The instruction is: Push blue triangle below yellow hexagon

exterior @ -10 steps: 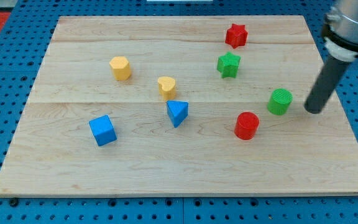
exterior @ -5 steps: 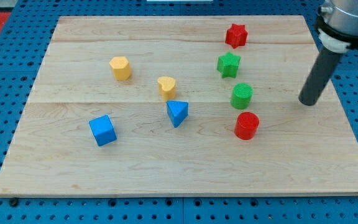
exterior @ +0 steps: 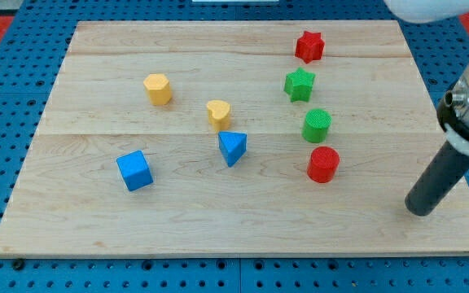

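Note:
The blue triangle (exterior: 232, 148) lies near the board's middle, just below the yellow heart (exterior: 218, 113). The yellow hexagon (exterior: 158, 89) sits up and to the left of them. My tip (exterior: 419, 211) rests on the board near its right edge, far to the right of the blue triangle and right of and below the red cylinder (exterior: 323, 164). It touches no block.
A blue cube (exterior: 134, 170) lies at lower left. A green cylinder (exterior: 317, 125), a green star (exterior: 299, 84) and a red star (exterior: 309, 46) form a column on the right. The wooden board (exterior: 96, 228) lies on a blue pegboard.
The green cylinder shifted left to above the red cylinder. My tip moved up slightly, then down toward the view's bottom along the right edge.

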